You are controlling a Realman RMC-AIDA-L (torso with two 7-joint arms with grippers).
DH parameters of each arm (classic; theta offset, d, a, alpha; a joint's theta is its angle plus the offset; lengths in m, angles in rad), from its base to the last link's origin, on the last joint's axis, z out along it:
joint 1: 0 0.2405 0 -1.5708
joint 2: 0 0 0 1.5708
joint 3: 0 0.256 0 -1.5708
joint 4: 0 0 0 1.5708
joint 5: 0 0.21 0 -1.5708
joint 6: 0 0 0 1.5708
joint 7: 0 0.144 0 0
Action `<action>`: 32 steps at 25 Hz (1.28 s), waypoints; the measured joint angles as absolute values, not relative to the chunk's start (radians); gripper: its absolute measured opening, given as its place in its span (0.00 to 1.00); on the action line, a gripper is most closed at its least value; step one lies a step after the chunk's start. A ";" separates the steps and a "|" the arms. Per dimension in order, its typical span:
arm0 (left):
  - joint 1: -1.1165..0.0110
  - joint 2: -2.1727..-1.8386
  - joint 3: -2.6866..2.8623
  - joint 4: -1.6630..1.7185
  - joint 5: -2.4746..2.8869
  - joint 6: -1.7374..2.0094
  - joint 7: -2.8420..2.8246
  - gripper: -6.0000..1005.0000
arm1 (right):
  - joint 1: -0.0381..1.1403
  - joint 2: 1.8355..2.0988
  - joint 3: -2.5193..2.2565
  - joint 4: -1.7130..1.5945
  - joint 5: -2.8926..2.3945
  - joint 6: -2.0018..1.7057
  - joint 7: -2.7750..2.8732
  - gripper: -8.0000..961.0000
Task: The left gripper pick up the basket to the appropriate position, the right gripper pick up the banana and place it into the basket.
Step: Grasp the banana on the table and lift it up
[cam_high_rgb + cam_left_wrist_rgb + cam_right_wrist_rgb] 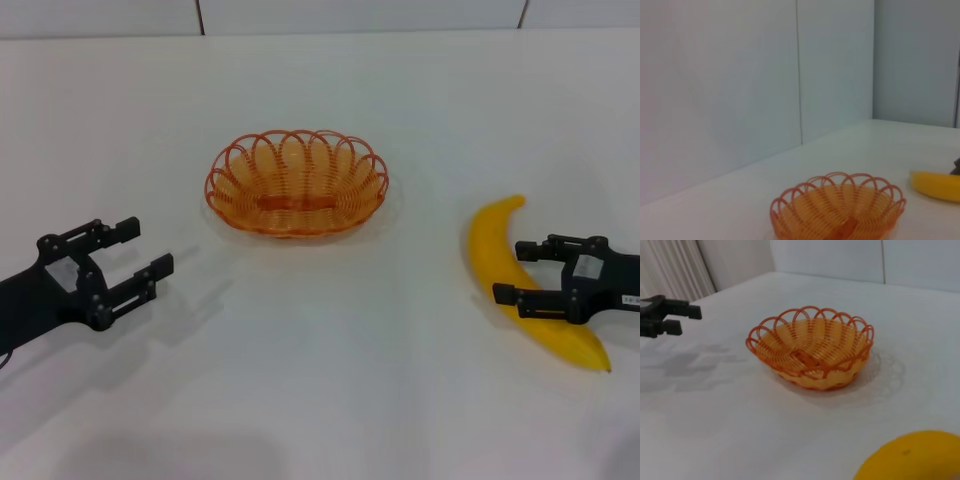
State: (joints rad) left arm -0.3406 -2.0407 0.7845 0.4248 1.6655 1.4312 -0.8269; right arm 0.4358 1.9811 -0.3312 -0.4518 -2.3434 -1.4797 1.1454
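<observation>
White tabletop [330, 380] fills my head view, with pale wall panels [740, 75] rising behind its far edge. I'm taking the basket [297, 184] as my landmark: it sits upright on the table, orange wire, scalloped rim, nothing inside it that I can see.

Left gripper [143, 252]: left of the basket and nearer to me, well apart from it, fingers pointing roughly toward it. Jaws stand wide apart with nothing between them. Its shadow lies on the table below and beside it, so I read it as hovering rather than resting. In the right wrist view the same claw [684, 320] shows to the left of the basket [810, 347], again clear of the rim.

Banana [520, 285]: right of the basket and a little nearer to me, lying flat on the table, one tip toward the far side and the other toward me. It is apart from the basket.

Right gripper [513, 272]: right of the basket, at the banana's mid-length. One finger sits on each side of the fruit, jaws spread about the banana's width. I cannot tell whether the pads are actually pressing on it.

Left wrist view: basket [837, 210] close ahead, one end of the banana [936, 185] beyond it.
</observation>
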 joint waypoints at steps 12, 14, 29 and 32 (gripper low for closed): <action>-0.340 -2.042 0.782 0.423 1.664 1.439 -0.825 0.62 | 0.438 1.980 -0.346 -0.448 -2.347 -1.455 1.168 0.74; -0.340 -2.042 0.782 0.423 1.664 1.440 -0.825 0.62 | 0.440 1.981 -0.370 -0.448 -2.347 -1.432 1.203 0.74; -0.340 -2.041 0.782 0.417 1.664 1.440 -0.825 0.62 | 0.456 1.978 -0.388 -0.467 -2.335 -1.511 1.241 0.50; -0.340 -2.040 0.782 0.417 1.664 1.440 -0.825 0.62 | 0.460 1.982 -0.389 -0.485 -2.325 -1.520 1.239 0.50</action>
